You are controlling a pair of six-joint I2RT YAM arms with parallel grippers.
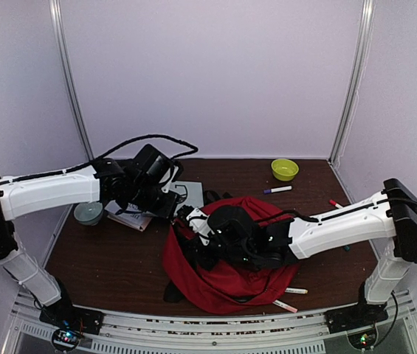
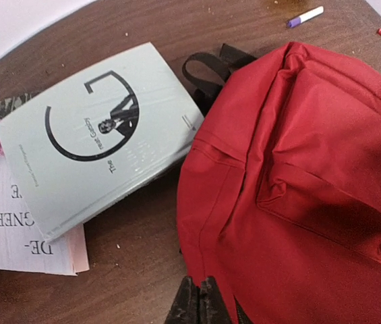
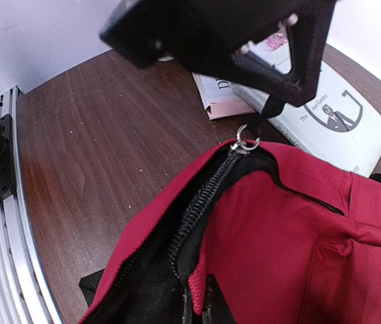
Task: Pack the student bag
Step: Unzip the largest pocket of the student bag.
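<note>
The red student bag (image 1: pixel 226 276) lies mid-table with its front pocket (image 2: pixel 325 202) facing up. Its main zipper (image 3: pixel 203 202) is partly open and shows the dark lining (image 3: pixel 136 283). My left gripper (image 2: pixel 206 304) is shut on the black tab of the zipper pull (image 3: pixel 247 143) at the bag's upper left edge; it shows from outside in the right wrist view (image 3: pixel 271 98). My right gripper (image 3: pixel 207 307) is shut on the red fabric edge of the opening, just below the zipper. In the top view, both grippers meet at the bag's left side (image 1: pixel 190 228).
A pale "The Great Gatsby" book (image 2: pixel 96 135) lies on a white and pink book (image 2: pixel 21 233) left of the bag. A purple-capped marker (image 1: pixel 277 189), a red marker (image 1: pixel 336 203) and a yellow-green bowl (image 1: pixel 284 169) lie behind. A grey bowl (image 1: pixel 88 213) sits left; two markers (image 1: pixel 289 299) lie in front.
</note>
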